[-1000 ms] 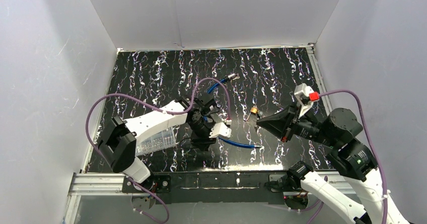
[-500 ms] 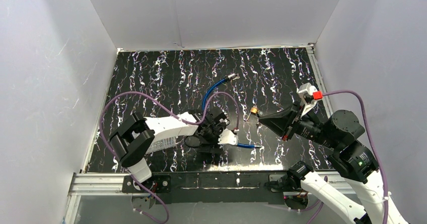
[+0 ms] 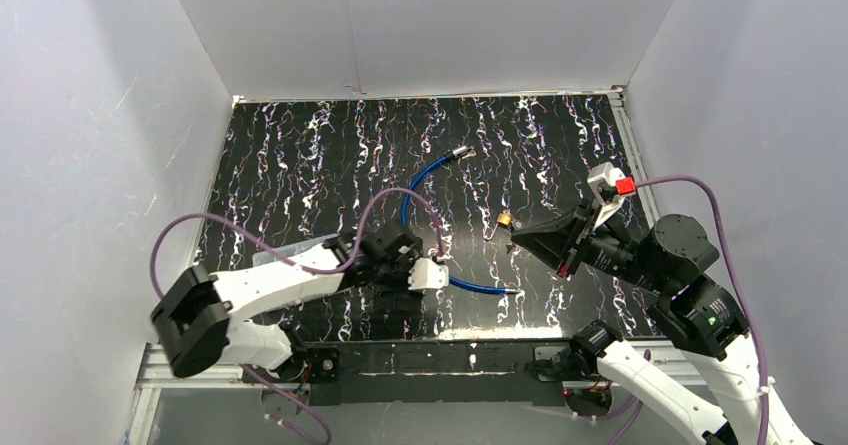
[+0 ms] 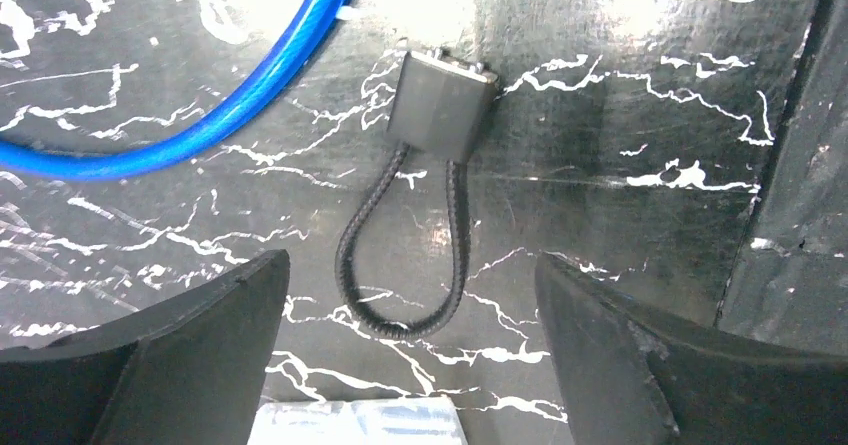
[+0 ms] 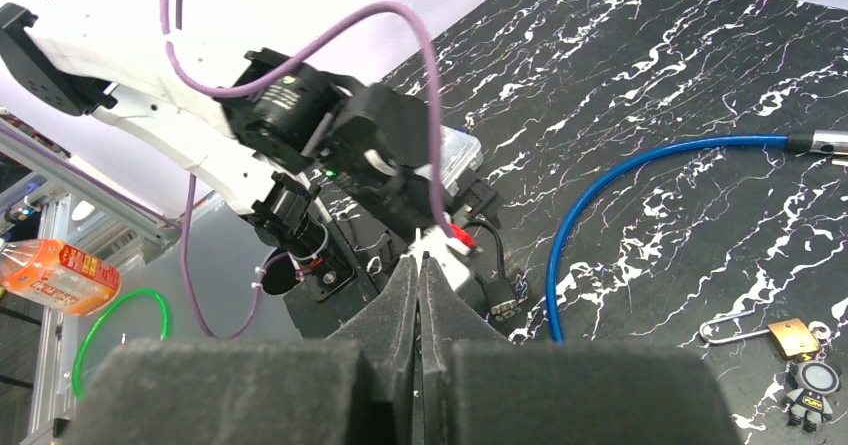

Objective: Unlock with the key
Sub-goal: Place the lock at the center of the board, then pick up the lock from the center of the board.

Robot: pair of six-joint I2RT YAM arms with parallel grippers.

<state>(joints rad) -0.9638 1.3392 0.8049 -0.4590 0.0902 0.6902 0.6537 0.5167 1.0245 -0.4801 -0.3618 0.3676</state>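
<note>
A black lock with a braided cable loop lies on the marbled mat. My left gripper hangs open over that loop, one finger on each side, touching nothing. From above, the left gripper sits low near the front edge and covers the lock. The right wrist view shows the lock beside the left gripper. A small brass padlock with an open shackle and a small charm lies on the mat. My right gripper is shut next to it, and I see nothing between its fingers.
A blue cable with metal ends curves across the mat centre and passes close to the lock. A clear plastic box lies partly under the left arm. White walls enclose the mat on three sides. The front rail carries both arm bases.
The left gripper opened wide and the left arm swung down and toward the front edge, leaving the black lock on the mat. The right arm barely moved.
</note>
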